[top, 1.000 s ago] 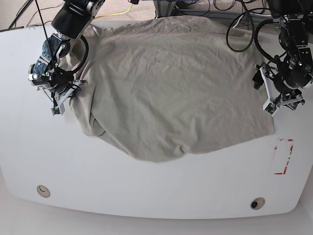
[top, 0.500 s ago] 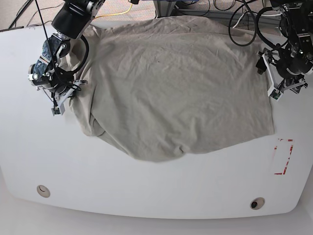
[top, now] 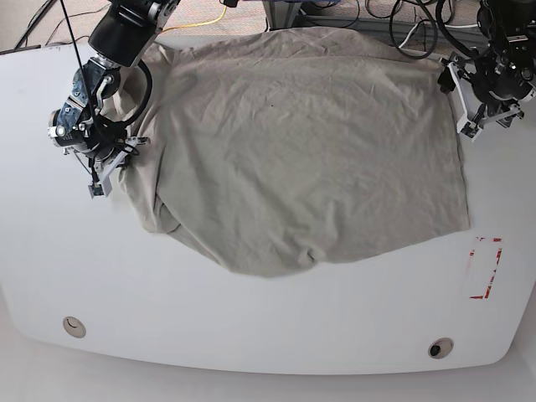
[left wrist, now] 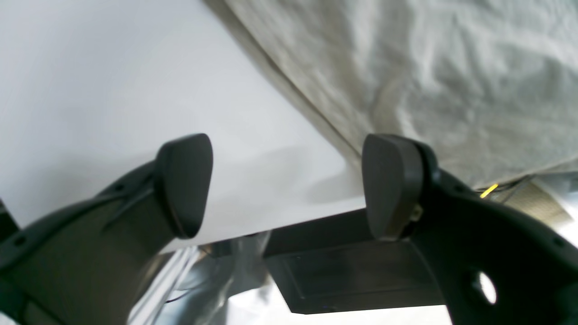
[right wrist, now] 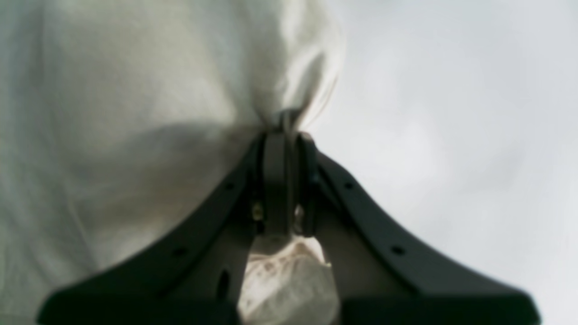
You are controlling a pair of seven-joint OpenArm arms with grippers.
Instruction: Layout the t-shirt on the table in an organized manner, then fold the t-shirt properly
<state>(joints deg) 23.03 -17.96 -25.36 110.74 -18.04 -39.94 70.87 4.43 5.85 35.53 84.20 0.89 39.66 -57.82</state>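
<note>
The shirt (top: 301, 151) lies spread and wrinkled over the far half of the counter (top: 251, 318), its near hem bunched. The right jaws (right wrist: 283, 135) are clenched on a fold at the shirt's edge. The left jaws (left wrist: 289, 185) gape, released, just beside its opposite far corner.
</note>
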